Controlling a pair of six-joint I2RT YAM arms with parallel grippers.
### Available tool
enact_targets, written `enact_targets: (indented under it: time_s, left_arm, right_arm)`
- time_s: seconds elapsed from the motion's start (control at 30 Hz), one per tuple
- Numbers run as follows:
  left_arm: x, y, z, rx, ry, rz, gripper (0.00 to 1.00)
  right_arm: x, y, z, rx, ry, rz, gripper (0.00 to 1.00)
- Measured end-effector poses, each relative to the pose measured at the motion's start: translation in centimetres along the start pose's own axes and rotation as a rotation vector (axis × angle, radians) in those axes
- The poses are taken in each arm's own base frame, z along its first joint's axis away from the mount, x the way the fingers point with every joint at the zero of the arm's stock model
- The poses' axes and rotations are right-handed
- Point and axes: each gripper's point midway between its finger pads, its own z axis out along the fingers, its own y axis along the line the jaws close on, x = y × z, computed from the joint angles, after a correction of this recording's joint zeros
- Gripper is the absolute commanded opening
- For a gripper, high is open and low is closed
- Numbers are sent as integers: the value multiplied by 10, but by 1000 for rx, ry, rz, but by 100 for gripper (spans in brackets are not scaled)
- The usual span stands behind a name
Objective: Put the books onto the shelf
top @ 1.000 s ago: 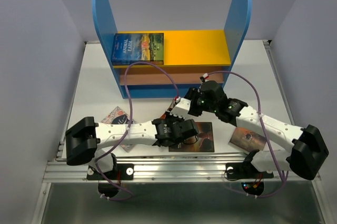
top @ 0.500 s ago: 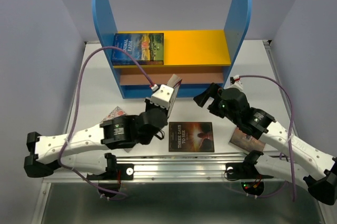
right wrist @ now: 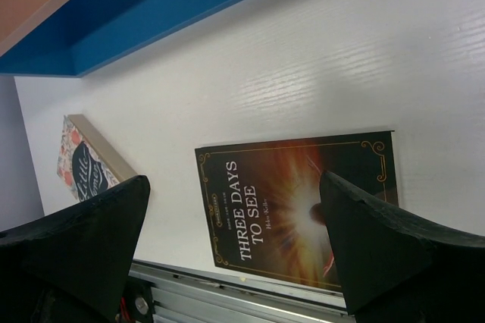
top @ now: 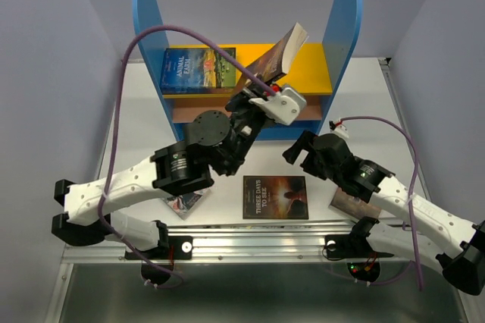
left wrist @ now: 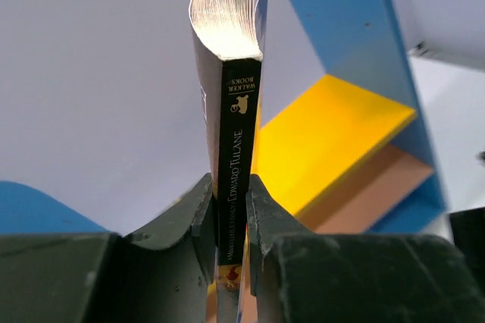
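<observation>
1. The left tool is clamped on a thin paperback. In the left wrist view its fingers pinch the low end of the spine from both sides.
2. The right tool hangs with its jaws wide apart and holds nothing. Its own camera looks down on the Three Days to See book lying flat on the white surface.
3. The step in hand, as I judge it, is carrying the held paperback to the shelf. The book is in the air at upper centre of the top view, over the yellow top board. It is to the right of the Animal Farm copy, which lies flat at that board's left end.
4. The paperback's long axis runs from the jaws at lower left toward the upper right of the frame, tilting toward the right blue panel. The spine faces the wrist camera, and the fanned page ends are at the free tip.
5. The next move likely calls for turning and lowering the book so that it settles between the side panels without knocking the right one. Then the jaws can ease apart.
6. Besides Three Days to See, a patterned book and a dark book lie on the surface, each partly under an arm, not yet shelved.
</observation>
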Motion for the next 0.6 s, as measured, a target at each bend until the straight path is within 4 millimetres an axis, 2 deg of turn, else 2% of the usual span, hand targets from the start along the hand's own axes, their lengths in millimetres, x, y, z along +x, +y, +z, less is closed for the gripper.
enact_targets:
  time_s: [0.13,0.23,0.3,0.37,0.43,0.6]
  left_arm:
    - [6,2,26,-54,47,281,0]
    - [28,12,53,-75,129,507,0]
    - [48,29,67,-92,197,640,0]
    - [59,43,73,-100,232,735,0]
    - [73,66,78,-126,272,831,0]
    - [94,95,86,-132,328,943,0]
  right_arm:
    - [-1,-1,1,4,-3,-2,100]
    - [-3,-3,2,12,-6,-4,100]
    - [-2,-5,4,20,-4,-7,100]
    - [-2,-7,6,29,-3,-10,100]
    - [-1,-9,8,41,-1,-11,100]
    - [-1,-15,15,76,1,-14,100]
